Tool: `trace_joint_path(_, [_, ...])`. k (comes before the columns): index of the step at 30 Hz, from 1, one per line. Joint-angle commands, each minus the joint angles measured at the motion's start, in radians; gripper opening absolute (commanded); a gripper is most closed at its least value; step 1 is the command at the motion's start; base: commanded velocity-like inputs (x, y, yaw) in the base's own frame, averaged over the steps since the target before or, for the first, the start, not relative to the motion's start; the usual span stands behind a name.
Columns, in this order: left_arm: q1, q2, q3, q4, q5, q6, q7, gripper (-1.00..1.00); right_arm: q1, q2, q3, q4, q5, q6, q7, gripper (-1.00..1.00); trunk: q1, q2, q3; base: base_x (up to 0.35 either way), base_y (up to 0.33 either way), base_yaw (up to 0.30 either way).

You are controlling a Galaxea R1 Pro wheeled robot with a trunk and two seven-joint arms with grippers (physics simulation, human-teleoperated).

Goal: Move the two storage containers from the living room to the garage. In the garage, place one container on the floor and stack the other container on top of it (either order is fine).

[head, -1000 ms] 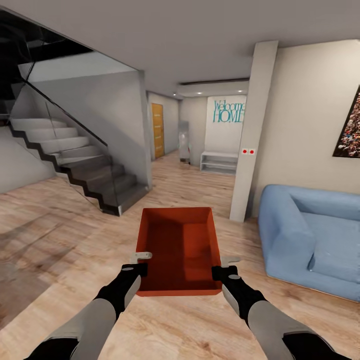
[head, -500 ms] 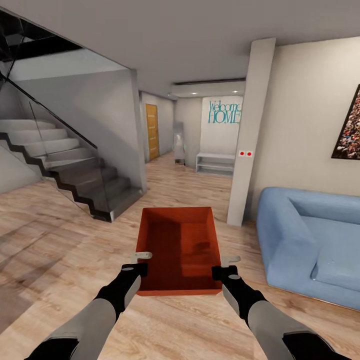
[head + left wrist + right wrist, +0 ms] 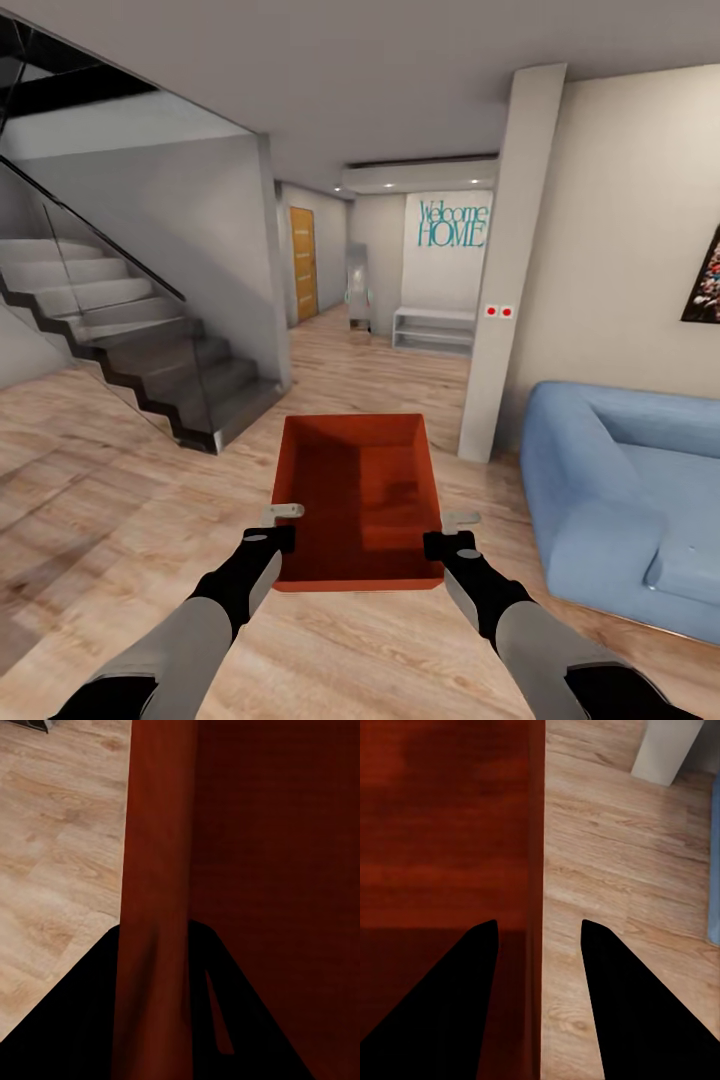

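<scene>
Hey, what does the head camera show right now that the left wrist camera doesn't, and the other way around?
The head view alone takes in the blue sofa, the Welcome Home sign and both arms holding the storage container at its side walls. The left wrist view alone gives the close-up of the left gripper, one finger either side of the container's thin wall. Both show the orange-red container and the wood-plank floor.

Bin: smooth orange-red plastic look, matt, thin plain walls. Floor: light wood planks, visible grain, faint sheen. Sofa: blue cloth, soft matt finish. Stairs: light grey smooth treads behind a glossy glass balustrade. Pillar: flat matt paint. Door: warm varnished wood. Fingers: matt black.
</scene>
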Motion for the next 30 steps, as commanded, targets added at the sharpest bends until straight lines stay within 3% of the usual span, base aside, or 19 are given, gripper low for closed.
trace_joint_path(1, [0.000,-0.002,0.002,-0.004,-0.002,-0.048,-0.003,-1.00,0.000,0.010,-0.004,0.003,-0.012,0.002,0.002,-1.00,0.001,-0.001,0.000,0.322,0.000,0.000])
trace_joint_path(30, [-0.001,-0.002,0.002,-0.005,-0.004,-0.048,-0.003,-1.00,0.000,0.009,-0.004,0.002,-0.012,0.000,0.002,-1.00,0.001,-0.001,0.000,0.322,0.000,0.000])
